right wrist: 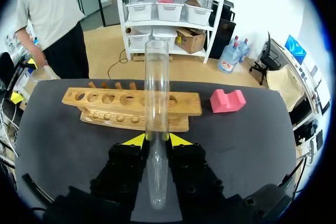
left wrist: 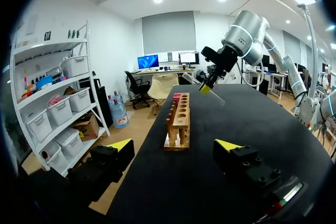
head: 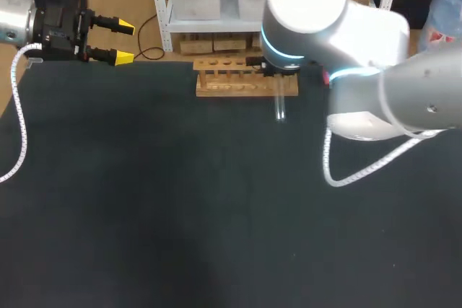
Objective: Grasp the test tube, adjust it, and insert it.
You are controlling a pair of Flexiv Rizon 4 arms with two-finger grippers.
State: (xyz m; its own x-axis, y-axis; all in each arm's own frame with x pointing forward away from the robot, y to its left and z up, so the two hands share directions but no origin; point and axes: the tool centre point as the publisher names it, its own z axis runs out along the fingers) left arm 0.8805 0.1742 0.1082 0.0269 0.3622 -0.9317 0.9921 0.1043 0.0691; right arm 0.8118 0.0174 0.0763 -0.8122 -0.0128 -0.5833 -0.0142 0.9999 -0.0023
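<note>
A clear glass test tube (right wrist: 156, 103) is clamped between the yellow-tipped fingers of my right gripper (right wrist: 156, 139), which is shut on it. Its open end points toward the wooden rack (right wrist: 115, 103), and its rounded end reaches back between the fingers. In the left wrist view the tube (left wrist: 216, 98) hangs tilted above the table, just beyond the far end of the rack (left wrist: 178, 121). From the head view the right arm hides that gripper, and only the tube's end (head: 280, 108) shows in front of the rack (head: 245, 78). My left gripper (head: 125, 42) is open and empty at the back left corner.
A pink block (right wrist: 227, 100) lies on the black table beside the rack's end. The rack stands near the table's back edge (head: 166, 64). A white coiled cable (head: 361, 171) hangs from the right arm over the table.
</note>
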